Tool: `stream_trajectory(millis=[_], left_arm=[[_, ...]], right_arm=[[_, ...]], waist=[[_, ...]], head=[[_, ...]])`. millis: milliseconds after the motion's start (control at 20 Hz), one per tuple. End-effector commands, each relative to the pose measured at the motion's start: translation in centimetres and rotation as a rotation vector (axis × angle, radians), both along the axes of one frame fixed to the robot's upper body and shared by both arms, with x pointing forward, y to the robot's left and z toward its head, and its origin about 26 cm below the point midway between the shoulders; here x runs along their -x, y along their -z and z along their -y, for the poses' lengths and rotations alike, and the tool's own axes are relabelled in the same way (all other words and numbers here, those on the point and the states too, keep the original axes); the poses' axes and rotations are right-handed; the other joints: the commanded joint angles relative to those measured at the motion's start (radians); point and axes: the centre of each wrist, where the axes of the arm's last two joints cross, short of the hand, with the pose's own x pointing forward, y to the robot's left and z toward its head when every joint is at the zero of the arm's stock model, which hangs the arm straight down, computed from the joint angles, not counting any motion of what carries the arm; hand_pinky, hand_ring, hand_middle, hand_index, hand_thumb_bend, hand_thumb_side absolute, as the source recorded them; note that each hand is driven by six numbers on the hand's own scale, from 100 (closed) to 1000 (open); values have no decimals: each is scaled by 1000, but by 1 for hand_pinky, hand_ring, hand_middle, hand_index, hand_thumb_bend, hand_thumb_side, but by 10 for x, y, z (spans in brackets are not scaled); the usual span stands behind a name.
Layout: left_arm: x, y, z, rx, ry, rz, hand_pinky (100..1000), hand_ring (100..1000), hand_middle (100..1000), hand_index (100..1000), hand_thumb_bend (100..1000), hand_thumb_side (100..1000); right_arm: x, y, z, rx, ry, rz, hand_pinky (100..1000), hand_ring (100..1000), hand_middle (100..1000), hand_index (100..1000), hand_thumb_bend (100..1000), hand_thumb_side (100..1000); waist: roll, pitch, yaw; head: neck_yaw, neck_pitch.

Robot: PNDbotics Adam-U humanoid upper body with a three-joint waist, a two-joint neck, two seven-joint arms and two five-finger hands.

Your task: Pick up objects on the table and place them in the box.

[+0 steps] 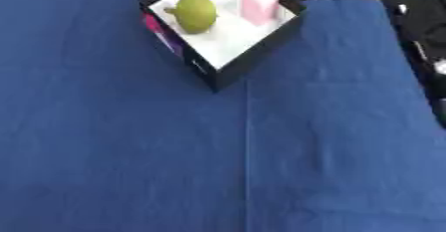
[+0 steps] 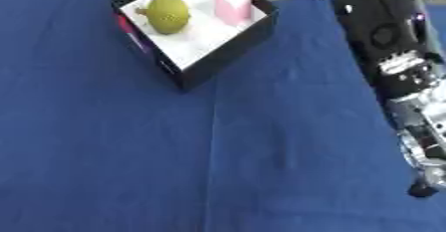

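Covering the whole near ground and stretching back toward the far edge, a blue cloth [image 1: 131, 151] over the table, lying mostly flat with one long straight crease [image 1: 247, 156] running from the near edge up toward the box. Showing beyond the cloth's far edge, only a thin strip of pale grey floor or wall, too little to tell which. Sitting at the far middle, turned corner-on to the camera, a black-walled box [image 1: 248, 61] with a white floor, a streak of pink and purple print showing on its left outer wall. Resting inside it, a yellow-green round fruit [image 1: 195, 13] with a short stem at the left, and just beside it toward the far right corner, a pale pink block [image 1: 259, 7]; the two are apart. Appearing in the right eye view only as a full length, the right arm [image 2: 388, 42], black with silver joints, coming down the right side from the upper corner; in the left eye view, just a dark sliver of it at the right edge. Hanging low at the right edge of the right eye view, the right hand [image 2: 425, 174], blurred, fingers spread or curled impossible to tell, holding nothing visible. Lying well apart from that hand, up and to the left, the box with both things inside.
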Motion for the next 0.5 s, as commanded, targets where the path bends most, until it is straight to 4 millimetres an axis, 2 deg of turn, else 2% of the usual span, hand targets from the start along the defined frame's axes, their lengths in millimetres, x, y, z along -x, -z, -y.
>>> stream_trajectory(millis=[50, 300, 500], left_arm=[[2, -9, -7, -38, -22, 28, 739, 724, 669, 773, 169, 761], [2, -14, -7, -44, -25, 45, 739, 725, 670, 773, 175, 752], [2, -18, -7, -49, -37, 71, 739, 725, 670, 773, 179, 746]], right_arm=[[47, -25, 9, -63, -71, 124, 973, 840, 754, 918, 100, 542], [87, 1, 21, -100, -168, 92, 988, 855, 780, 935, 100, 526], [106, 37, 34, -126, -198, 46, 993, 857, 790, 931, 100, 533]], waist=[[9, -41, -9], [8, -38, -29], [8, -31, -51]], head=[[28, 8], [59, 5], [84, 1]])
